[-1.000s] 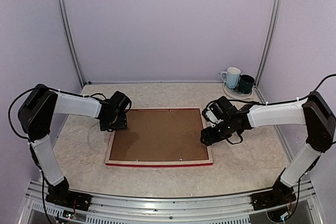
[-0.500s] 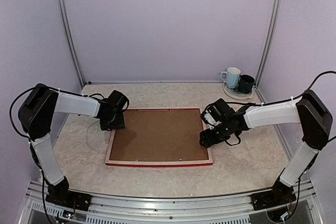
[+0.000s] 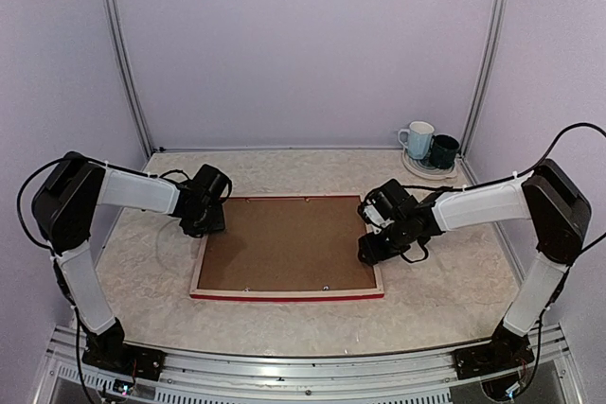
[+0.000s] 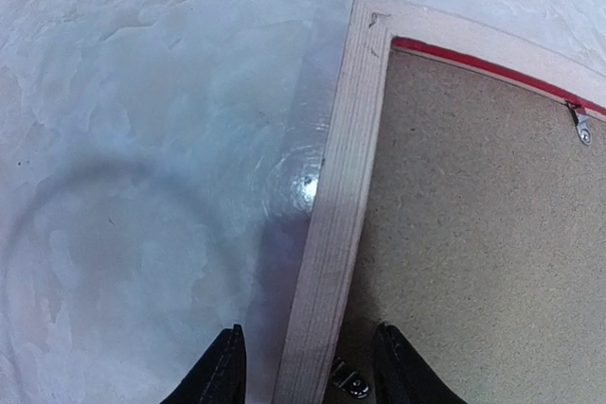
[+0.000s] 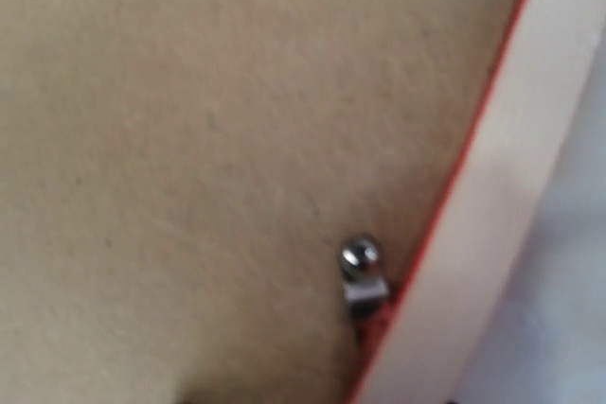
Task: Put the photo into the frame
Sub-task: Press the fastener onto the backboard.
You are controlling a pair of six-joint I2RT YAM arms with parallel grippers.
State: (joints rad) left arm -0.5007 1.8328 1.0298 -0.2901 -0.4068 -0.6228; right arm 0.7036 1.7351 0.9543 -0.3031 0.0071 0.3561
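The frame [image 3: 284, 296] lies face down in the middle of the table, pale wood up, with a red strip along its near edge. A brown backing board [image 3: 284, 243] fills it. The photo is hidden. My left gripper [image 3: 210, 224] is open at the frame's far left corner. In the left wrist view its jaws straddle the pale left rail [image 4: 346, 167], with a metal clip [image 4: 350, 383] between them. My right gripper [image 3: 371, 251] is low over the right rail. The right wrist view shows a clip [image 5: 363, 272] close up, with only the fingertip ends at the bottom edge, apart.
A white mug [image 3: 417, 139] and a dark mug [image 3: 443, 150] stand on a plate [image 3: 421, 169] at the back right corner. Another clip [image 4: 579, 125] sits on the board's far edge. Metal posts and purple walls enclose the table.
My right gripper has come down a little over the frame's right edge. My left gripper has barely moved at the far corner. The frame has not moved.
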